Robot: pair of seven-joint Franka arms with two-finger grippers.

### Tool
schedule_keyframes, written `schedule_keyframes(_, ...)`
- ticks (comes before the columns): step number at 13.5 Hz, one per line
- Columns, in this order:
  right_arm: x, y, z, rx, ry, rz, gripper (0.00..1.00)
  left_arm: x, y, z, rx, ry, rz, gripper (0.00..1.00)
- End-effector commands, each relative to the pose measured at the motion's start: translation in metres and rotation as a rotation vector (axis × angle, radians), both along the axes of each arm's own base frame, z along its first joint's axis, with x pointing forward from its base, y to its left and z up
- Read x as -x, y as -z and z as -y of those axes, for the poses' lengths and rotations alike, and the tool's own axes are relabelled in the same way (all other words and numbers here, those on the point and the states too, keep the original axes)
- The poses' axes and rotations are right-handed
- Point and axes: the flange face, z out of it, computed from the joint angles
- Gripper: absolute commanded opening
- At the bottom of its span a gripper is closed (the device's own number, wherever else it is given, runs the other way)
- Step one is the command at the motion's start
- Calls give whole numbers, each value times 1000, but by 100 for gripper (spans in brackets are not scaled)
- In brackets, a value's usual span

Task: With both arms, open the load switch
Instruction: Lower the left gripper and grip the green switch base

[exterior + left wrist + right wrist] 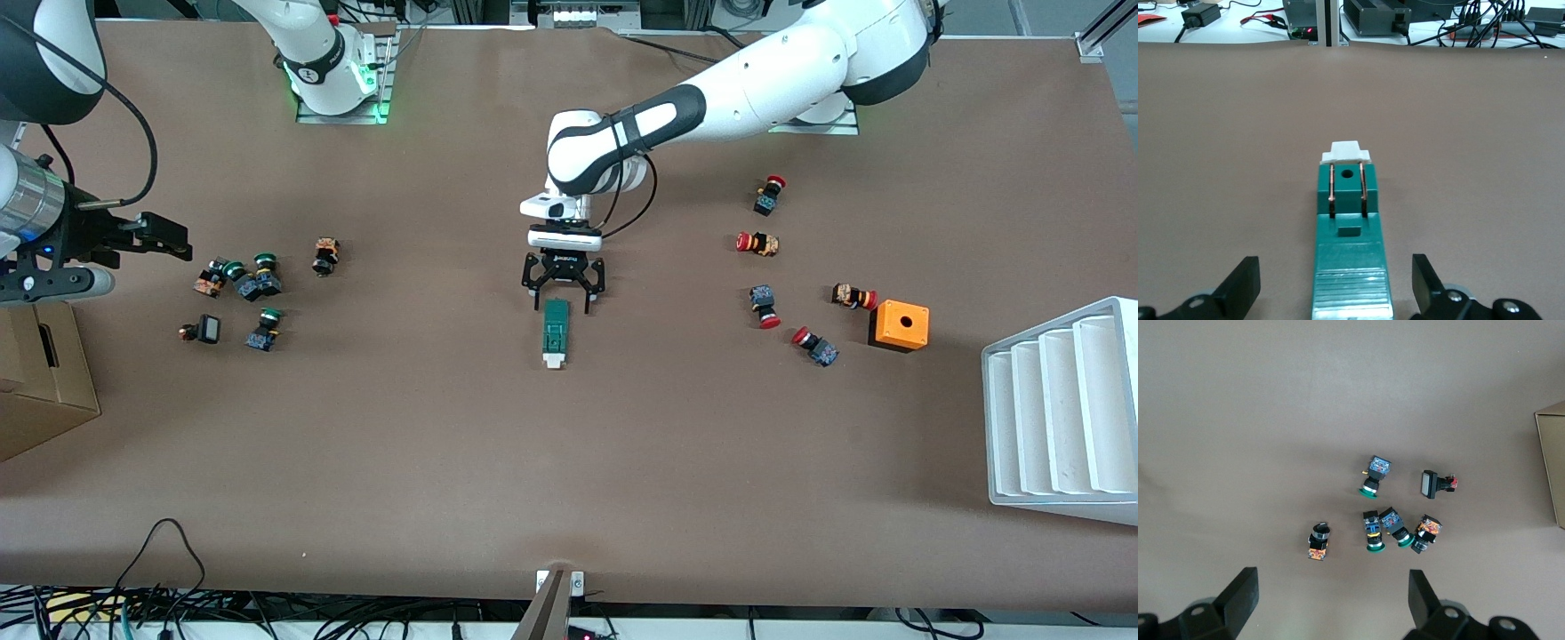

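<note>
Brown tabletop fills every view, and your load switch (556, 334) lies flat at its middle, white tab end toward the front camera. Your left gripper (563, 305) hangs low over the switch's dark-green end, fingers (1239, 288) spread wide with the body between them, touching neither. Judge this as the approach step: nothing is grasped yet. Next, you need to settle and close on that end. Your right gripper (1331, 603) waits, fingers open and empty, high over the green-capped push buttons (1388, 513), so bring it across for the tab.
</note>
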Motion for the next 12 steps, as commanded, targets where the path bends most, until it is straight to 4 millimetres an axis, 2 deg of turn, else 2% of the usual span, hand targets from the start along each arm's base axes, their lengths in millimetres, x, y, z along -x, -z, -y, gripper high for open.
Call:
schedule_keyframes(1, -3, -4, -3, -13, 12, 8, 99, -5, 13, 13, 15, -11, 35, 100)
schedule_keyframes(6, -9, -6, -5, -27, 14, 33, 99, 1, 22, 15, 7, 3, 48, 100)
schedule_keyframes(8, -15, -10, -6, -39, 14, 43, 99, 8, 33, 16, -2, 8, 48, 99)
schedule_keyframes(10, -18, -7, -7, -38, 36, 42, 99, 9, 36, 16, -8, 6, 52, 94)
schedule_keyframes(12, -23, -8, -11, -39, 59, 47, 99, 8, 35, 16, -7, 6, 54, 83)
